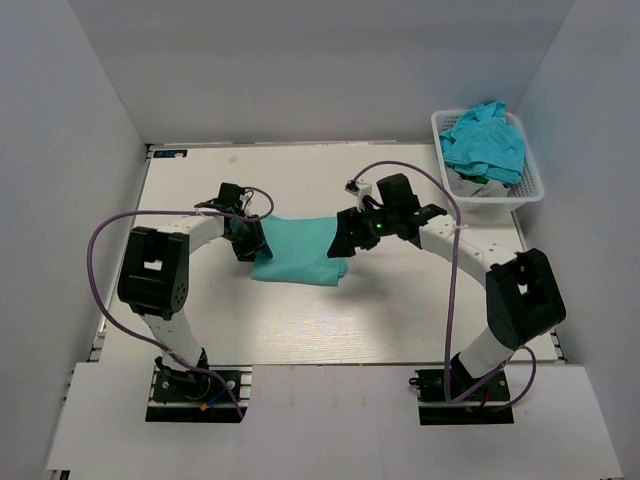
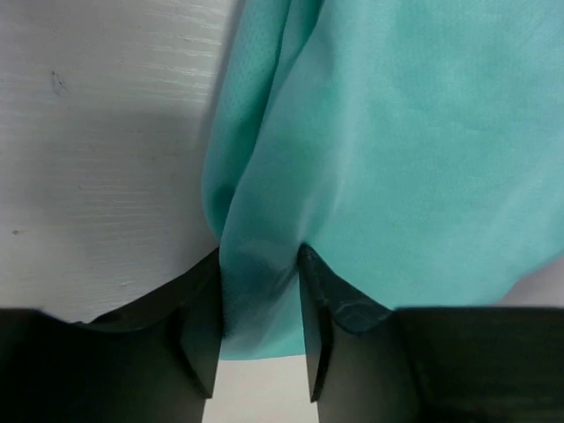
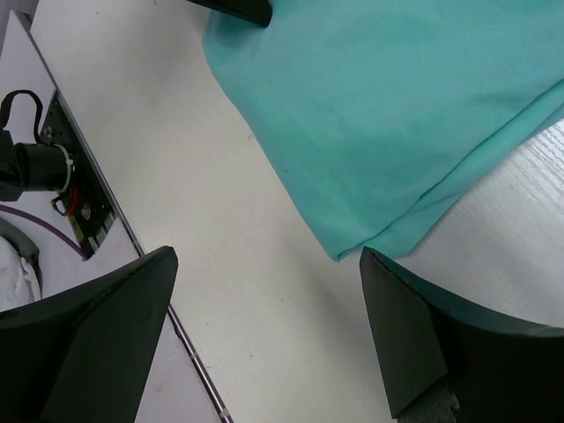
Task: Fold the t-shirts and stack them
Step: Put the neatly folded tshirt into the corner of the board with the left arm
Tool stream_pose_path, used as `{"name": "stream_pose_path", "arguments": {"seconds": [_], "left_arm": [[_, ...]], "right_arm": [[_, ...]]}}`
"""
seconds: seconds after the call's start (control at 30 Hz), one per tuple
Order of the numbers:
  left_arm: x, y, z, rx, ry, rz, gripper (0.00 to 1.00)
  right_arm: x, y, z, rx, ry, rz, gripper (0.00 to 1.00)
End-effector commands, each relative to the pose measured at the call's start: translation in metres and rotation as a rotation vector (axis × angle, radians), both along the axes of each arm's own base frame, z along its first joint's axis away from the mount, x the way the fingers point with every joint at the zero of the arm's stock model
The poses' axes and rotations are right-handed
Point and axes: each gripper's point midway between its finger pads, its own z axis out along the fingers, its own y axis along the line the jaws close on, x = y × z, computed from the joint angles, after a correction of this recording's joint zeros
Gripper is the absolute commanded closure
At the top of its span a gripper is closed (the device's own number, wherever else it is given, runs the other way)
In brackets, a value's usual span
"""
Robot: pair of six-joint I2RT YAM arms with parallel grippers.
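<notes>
While the left gripper [image 2: 260, 273] pinches the t-shirt [image 2: 405, 150], the right gripper [image 3: 267, 260] gapes, apparently empty.

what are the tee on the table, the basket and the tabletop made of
Teal tee: thin matte knit fabric, probably cotton or a blend; a fine weave texture shows and it bunches softly where pinched. Basket: likely moulded white plastic, with a stiff lattice wall. Tabletop: white-painted or laminated board, faint wood-like grain, matte.
</notes>
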Motion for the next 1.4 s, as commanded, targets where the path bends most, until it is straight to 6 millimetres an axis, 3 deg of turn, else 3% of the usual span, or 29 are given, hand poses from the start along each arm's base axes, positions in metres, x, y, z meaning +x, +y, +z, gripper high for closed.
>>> {"name": "stream_pose_path", "arguments": {"seconds": [0.0, 0.07, 0.17, 0.2, 0.37, 0.4, 0.47, 0.53, 0.57, 0.67, 0.7, 0.9, 0.97, 1.0, 1.07, 1.37], "left_arm": [[0.005, 0.002, -0.013, 0.076, -0.018, 0.014, 0.54], [0.004, 0.006, -0.026, 0.122, -0.006, 0.029, 0.62], [0.005, 0.012, -0.034, 0.179, 0.035, 0.058, 0.83], [0.011, 0.013, -0.035, 0.194, 0.046, 0.081, 1.00], [0.036, 0.035, -0.028, 0.247, 0.035, 0.198, 1.00], [0.049, 0.040, -0.011, 0.285, 0.012, 0.216, 1.00], [0.076, 0.060, 0.005, 0.411, -0.030, 0.255, 1.00], [0.080, 0.089, 0.014, 0.536, -0.006, 0.286, 1.00], [0.097, 0.092, 0.029, 0.559, -0.046, 0.298, 1.00], [0.109, 0.121, 0.034, 0.662, -0.047, 0.307, 1.00], [0.115, 0.130, 0.032, 0.677, -0.060, 0.301, 1.00], [0.148, 0.187, 0.042, 0.726, -0.131, 0.298, 1.00], [0.166, 0.201, 0.047, 0.756, -0.195, 0.227, 1.00], [0.169, 0.207, 0.039, 0.773, -0.190, 0.197, 1.00], [0.180, 0.220, 0.040, 0.826, -0.218, 0.133, 1.00], [0.204, 0.299, 0.052, 0.954, -0.247, 0.226, 1.00]], "right_arm": [[0.005, -0.003, 0.002, 0.006, -0.016, -0.006, 0.10], [0.006, -0.005, -0.002, -0.007, -0.018, -0.004, 0.10], [0.008, -0.010, -0.008, -0.018, 0.004, -0.018, 0.10], [0.008, -0.012, -0.011, -0.021, 0.014, -0.024, 0.10], [0.010, -0.015, -0.010, 0.012, 0.028, -0.010, 0.10], [0.013, -0.016, -0.010, 0.016, 0.029, -0.015, 0.10], [0.017, -0.019, -0.009, 0.017, 0.026, -0.025, 0.10], [0.022, -0.020, -0.007, 0.023, 0.027, -0.026, 0.10], [0.024, -0.021, -0.009, 0.018, 0.029, -0.028, 0.10], [0.036, -0.021, 0.001, 0.025, 0.019, -0.033, 0.10], [0.035, -0.024, -0.006, 0.010, 0.042, -0.022, 0.10], [0.049, -0.023, 0.015, 0.015, -0.008, -0.014, 0.10], [0.057, -0.026, 0.025, -0.001, -0.050, -0.031, 0.10], [0.057, -0.026, 0.028, -0.003, -0.058, -0.031, 0.10], [0.059, -0.029, 0.034, -0.020, -0.073, -0.033, 0.10], [0.062, -0.047, 0.046, -0.118, -0.112, -0.101, 0.10]]}}
